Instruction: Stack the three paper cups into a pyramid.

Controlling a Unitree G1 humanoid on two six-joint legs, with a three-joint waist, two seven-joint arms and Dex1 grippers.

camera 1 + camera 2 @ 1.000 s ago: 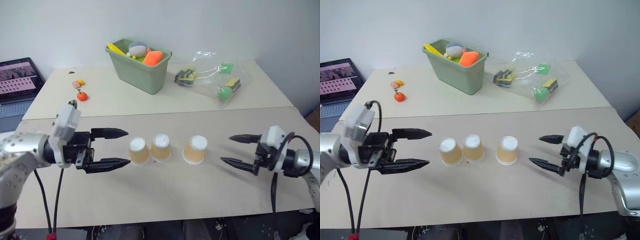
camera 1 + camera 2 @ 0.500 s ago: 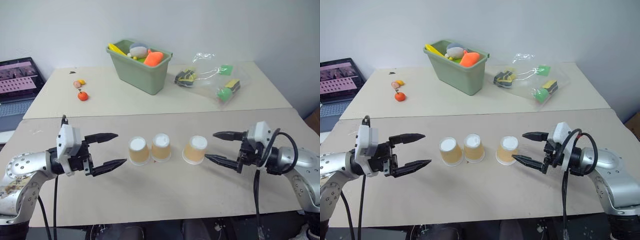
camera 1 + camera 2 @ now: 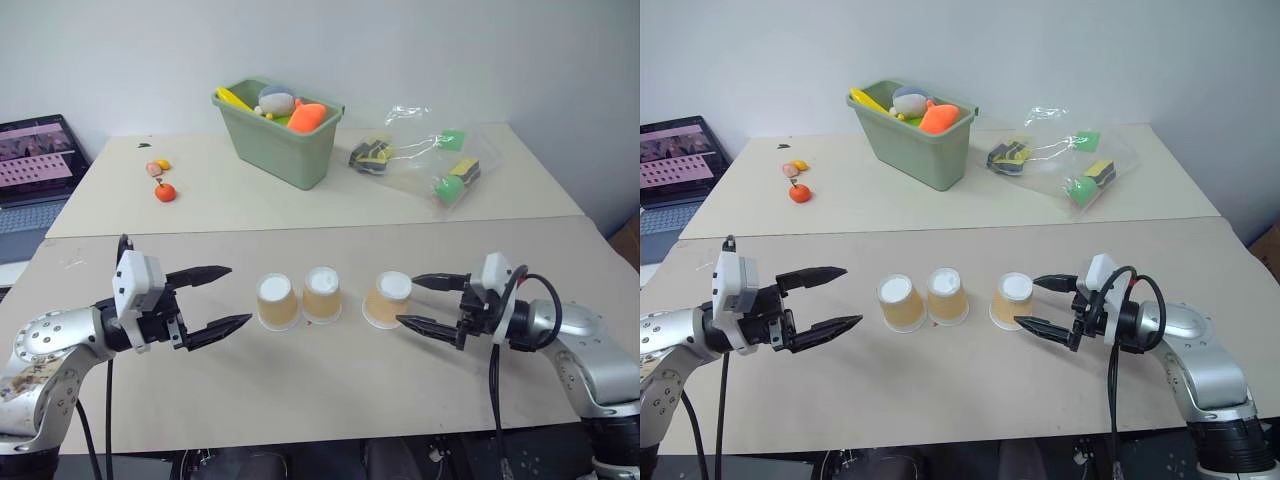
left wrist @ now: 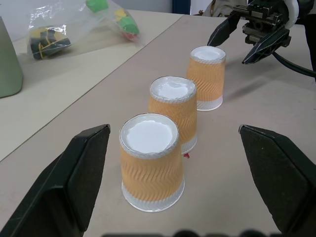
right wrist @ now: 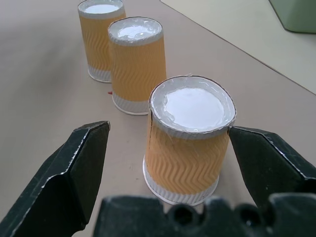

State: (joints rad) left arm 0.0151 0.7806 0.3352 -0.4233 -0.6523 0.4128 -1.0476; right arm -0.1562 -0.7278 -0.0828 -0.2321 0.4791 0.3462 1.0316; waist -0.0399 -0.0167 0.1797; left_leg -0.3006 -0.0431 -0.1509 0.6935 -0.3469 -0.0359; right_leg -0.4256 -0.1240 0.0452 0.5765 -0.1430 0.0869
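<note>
- Three paper cups stand upside down in a row on the near worktop (image 3: 330,390): the left cup (image 3: 277,301), the middle cup (image 3: 322,293) and the right cup (image 3: 388,299).
- The left and middle cups are just beside each other. The right cup stands a little apart from them.
- No cup sits on top of another.
- The left end effector (image 3: 228,297) is spread wide and holds nothing. It points at the left cup from the side, with a gap between them.
- The right end effector (image 3: 410,302) is spread wide too. One finger is on each side of the right cup, very close. I cannot tell if they touch it.
- Nothing stands between the end effectors and the cups.
- On the far worktop (image 3: 200,210) sits a green bin (image 3: 277,133) full of toys.
- Beside the bin lies a clear bag (image 3: 420,155) with small colourful things inside.
- A small orange toy fruit (image 3: 165,192) and some tiny bits (image 3: 157,166) lie near the left end of the far worktop.
- A laptop (image 3: 35,165) with a lit screen sits off to the left.
- Behind it all is a plain pale wall (image 3: 450,50).
</note>
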